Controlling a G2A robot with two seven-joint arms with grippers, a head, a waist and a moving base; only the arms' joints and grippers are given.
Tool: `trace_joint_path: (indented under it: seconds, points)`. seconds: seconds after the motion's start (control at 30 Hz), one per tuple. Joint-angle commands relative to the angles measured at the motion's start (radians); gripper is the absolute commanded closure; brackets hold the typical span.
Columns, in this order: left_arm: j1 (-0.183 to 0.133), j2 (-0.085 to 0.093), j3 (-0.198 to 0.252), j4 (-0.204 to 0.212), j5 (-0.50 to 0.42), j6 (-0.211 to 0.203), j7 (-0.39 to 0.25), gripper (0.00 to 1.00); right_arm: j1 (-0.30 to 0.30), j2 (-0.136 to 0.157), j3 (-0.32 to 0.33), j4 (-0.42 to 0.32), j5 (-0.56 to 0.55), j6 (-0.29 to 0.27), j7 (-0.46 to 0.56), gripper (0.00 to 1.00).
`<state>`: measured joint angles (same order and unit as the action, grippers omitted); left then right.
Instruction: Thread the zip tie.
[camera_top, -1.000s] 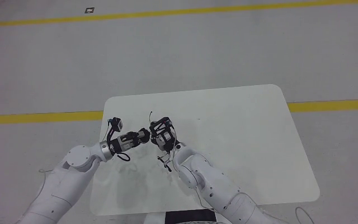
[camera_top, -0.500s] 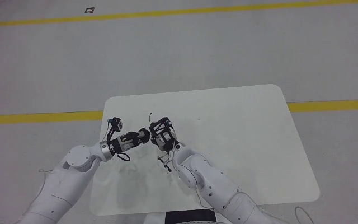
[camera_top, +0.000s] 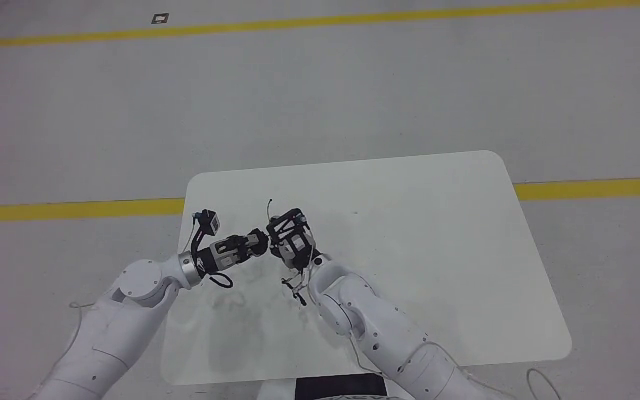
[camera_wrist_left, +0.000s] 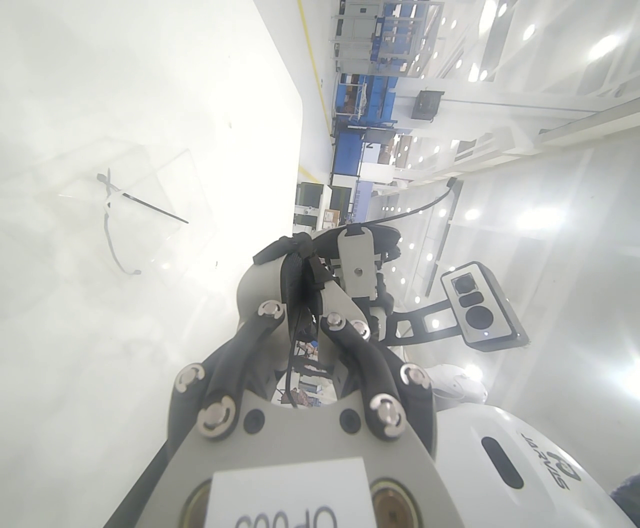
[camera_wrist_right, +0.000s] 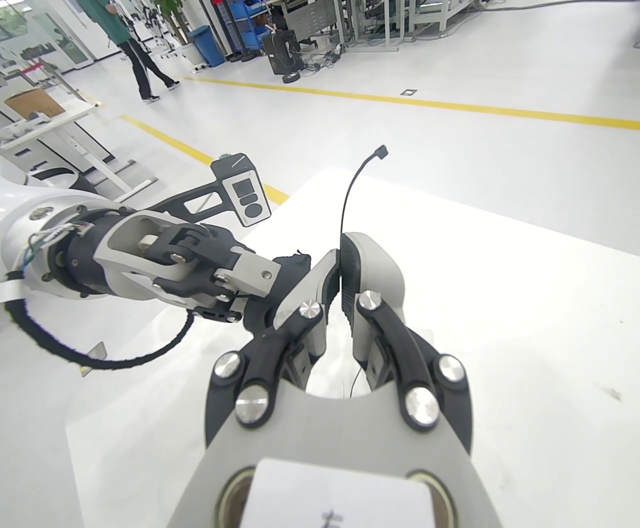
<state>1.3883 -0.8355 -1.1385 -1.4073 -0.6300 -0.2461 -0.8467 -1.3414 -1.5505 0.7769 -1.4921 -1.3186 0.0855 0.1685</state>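
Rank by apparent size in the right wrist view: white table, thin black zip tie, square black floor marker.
1. white table
2. thin black zip tie, pinched in the right gripper
3. square black floor marker, though it lies farther off

The left pincer (camera_top: 262, 240) and the right pincer (camera_wrist_right: 340, 260) are found nose to nose above the left part of the desk (camera_top: 450, 250), so the way between them is closed off. The zip tie (camera_wrist_right: 350, 195) is pinched in the right pincer's tips and stands up, barring the space just above. A second tie (camera_wrist_left: 116, 210) is spotted lying low on the desk near the arms, while a broad stretch of bare desk is offered on the robot's right.
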Motion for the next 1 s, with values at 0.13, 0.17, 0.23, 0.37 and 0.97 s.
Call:
trace_joint_path:
  seconds: [0.13, 0.17, 0.23, 0.37, 0.97]
  points:
    - [0.000, 0.000, 0.000, 0.000, 0.000, 0.000, 0.000, 1.00, 0.000, -0.002, 0.003, 0.000, -0.001, 0.003, 0.001, 1.00]
    - [0.000, 0.000, 0.000, 0.000, 0.000, 0.000, 0.000, 1.00, 0.000, -0.002, 0.004, -0.001, -0.001, 0.004, 0.000, 1.00]
    - [0.000, 0.000, 0.000, 0.000, 0.000, 0.000, 0.000, 1.00, -0.001, -0.002, 0.005, -0.001, -0.002, 0.003, 0.000, 1.00]
    - [0.000, 0.000, 0.000, 0.000, 0.000, 0.000, 0.000, 1.00, -0.004, -0.002, 0.006, 0.004, 0.003, -0.003, 0.003, 1.00]
    - [0.000, 0.000, 0.000, 0.000, 0.000, 0.000, 0.000, 1.00, -0.017, -0.003, 0.018, -0.009, 0.033, -0.033, 0.006, 1.00]
